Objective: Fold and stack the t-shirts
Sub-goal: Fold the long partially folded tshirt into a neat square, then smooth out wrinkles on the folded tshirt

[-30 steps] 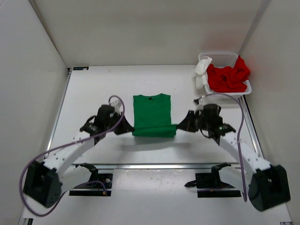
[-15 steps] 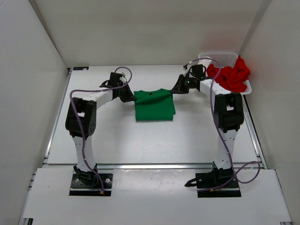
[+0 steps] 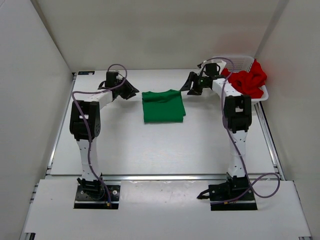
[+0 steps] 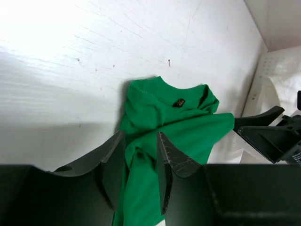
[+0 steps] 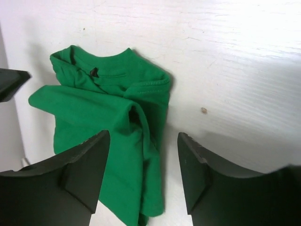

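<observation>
The top view is giving the whole layout: the green t-shirt point(image 3: 163, 106) is lying folded into a rough square on the white counter point(image 3: 150, 150), above the middle of the frame, while the red t-shirt point(image 3: 247, 80) is sitting bunched in the white mesh basket point(image 3: 242, 61) at the upper right. The wrist views are adding what that height hides. The folded layers are lying loose and uneven, the collar is facing upward, and a small dark label point(image 4: 179, 102) is showing inside the neckline. In the left wrist view the left tool point(image 4: 139, 136) is standing released, its fingers parted with green cloth showing in the gap between them, though from above it is sitting just beside the shirt's upper left corner. In the right wrist view the right tool point(image 5: 143, 135) is gaping wide and gripping nothing, with the shirt's edge and bare counter showing between its fingers. From above, the left arm point(image 3: 82, 120) and the right arm point(image 3: 236, 115) are rising straight up the frame from their bases, then bending inward at the top, so both tools are pointing toward the shirt's upper corners.
</observation>
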### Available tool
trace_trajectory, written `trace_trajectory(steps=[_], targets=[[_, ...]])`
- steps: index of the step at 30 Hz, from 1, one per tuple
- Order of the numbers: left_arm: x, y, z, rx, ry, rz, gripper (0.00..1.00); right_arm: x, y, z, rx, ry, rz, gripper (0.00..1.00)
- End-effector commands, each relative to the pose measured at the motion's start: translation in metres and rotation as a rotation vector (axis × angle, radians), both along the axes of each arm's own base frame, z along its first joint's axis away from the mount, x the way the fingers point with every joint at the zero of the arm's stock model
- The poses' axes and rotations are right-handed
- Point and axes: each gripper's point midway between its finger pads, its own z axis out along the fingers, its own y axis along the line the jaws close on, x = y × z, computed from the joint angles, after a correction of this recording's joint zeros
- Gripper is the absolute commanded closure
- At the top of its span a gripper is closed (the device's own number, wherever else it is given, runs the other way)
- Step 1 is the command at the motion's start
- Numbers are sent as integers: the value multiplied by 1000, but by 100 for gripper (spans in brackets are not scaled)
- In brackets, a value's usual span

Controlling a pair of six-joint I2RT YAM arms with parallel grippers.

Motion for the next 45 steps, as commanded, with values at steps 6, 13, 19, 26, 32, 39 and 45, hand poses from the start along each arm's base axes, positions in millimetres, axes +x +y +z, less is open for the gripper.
trace_trajectory(steps=[6, 13, 19, 26, 32, 39, 45], targets=[[-61, -80, 55, 46, -213, -180, 56, -44, 36, 78, -117, -257, 0, 64], [-109, -93, -17, 63, -89, -232, 60, -113, 73, 25, -67, -151, 99, 95], [-161, -96, -34, 18, -56, -256, 61, -167, 63, -36, -144, -42, 135, 100], [-199, -96, -6, -38, -85, -290, 60, -213, 49, -29, -120, -69, 134, 100], [-150, -87, 37, -15, -166, -241, 58, -194, 56, 31, -38, -181, 156, 100], [-91, -38, -6, 23, -76, -146, 59, -124, 81, 49, 1, -192, 171, 100], [-77, -5, -34, 16, -34, -90, 61, -74, 110, 39, 34, -162, 217, 100]])
